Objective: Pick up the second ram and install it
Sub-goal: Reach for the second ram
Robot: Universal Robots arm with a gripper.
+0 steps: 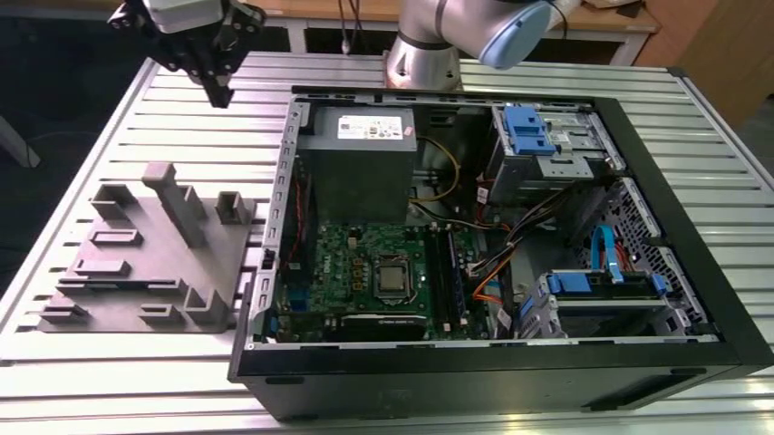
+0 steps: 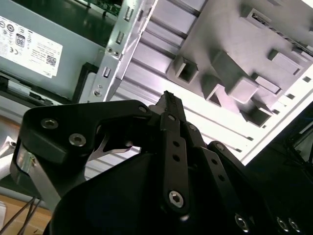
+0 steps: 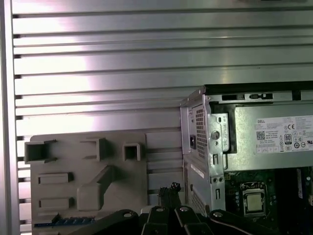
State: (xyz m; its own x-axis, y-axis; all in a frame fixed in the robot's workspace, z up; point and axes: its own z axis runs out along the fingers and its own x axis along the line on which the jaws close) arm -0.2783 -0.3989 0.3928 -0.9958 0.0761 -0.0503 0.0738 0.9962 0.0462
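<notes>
— So, how does the gripper (image 2: 168, 97) stand?
— Fingers pinched together with nothing between them, above the slatted aluminium table (image 3: 98, 63).
— And the second ram (image 3: 63, 222)?
— Below it, in the first wrist view: a thin blue-green strip seated in the matte grey plastic fixture (image 3: 88, 161). It lies on the side away from the steel computer case (image 3: 205, 122), long axis parallel to the slats.

Second ram (image 3: 63, 221): just a thin blue sliver on the grey fixture (image 3: 88, 161), chips unreadable. Gripper (image 3: 169, 188) body covers the fixture's near edge. Arm (image 1: 426, 45) cropped beyond the fixture.
</notes>
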